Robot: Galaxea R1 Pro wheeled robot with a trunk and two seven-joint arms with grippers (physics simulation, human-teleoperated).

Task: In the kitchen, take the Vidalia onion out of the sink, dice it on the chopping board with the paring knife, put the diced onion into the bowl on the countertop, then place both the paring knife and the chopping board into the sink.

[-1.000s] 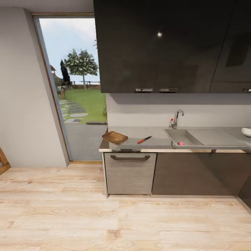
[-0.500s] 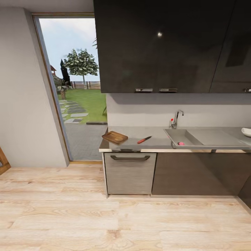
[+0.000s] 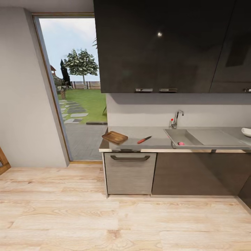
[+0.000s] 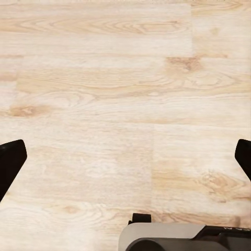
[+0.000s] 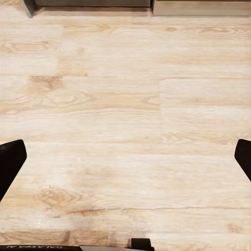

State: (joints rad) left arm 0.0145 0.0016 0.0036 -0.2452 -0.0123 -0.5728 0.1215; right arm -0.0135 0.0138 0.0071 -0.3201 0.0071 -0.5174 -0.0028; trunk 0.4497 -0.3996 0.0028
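Across the room, a pink onion (image 3: 181, 143) lies in the grey sink (image 3: 179, 136) below the tap. On the counter left of the sink rests a red-handled paring knife (image 3: 144, 139), and a wooden chopping board (image 3: 115, 137) sits near the counter's left end. A white bowl (image 3: 246, 132) stands on the countertop at the far right edge. My left gripper (image 4: 125, 159) hangs open over bare wooden floor, its dark fingertips (image 4: 10, 162) far apart. My right gripper (image 5: 125, 159) is likewise open above the floor, with nothing between its fingers (image 5: 10, 159).
A grey counter (image 3: 157, 144) with a handled drawer front (image 3: 129, 172) and dark lower doors faces me. Dark wall cabinets (image 3: 167, 45) hang above. A glass door (image 3: 75, 87) to the garden stands left of the counter. Light wooden floor (image 3: 104, 223) stretches between me and the counter.
The view has not shifted; the garden seen through the door has not moved. Things on the counter stay where they were.
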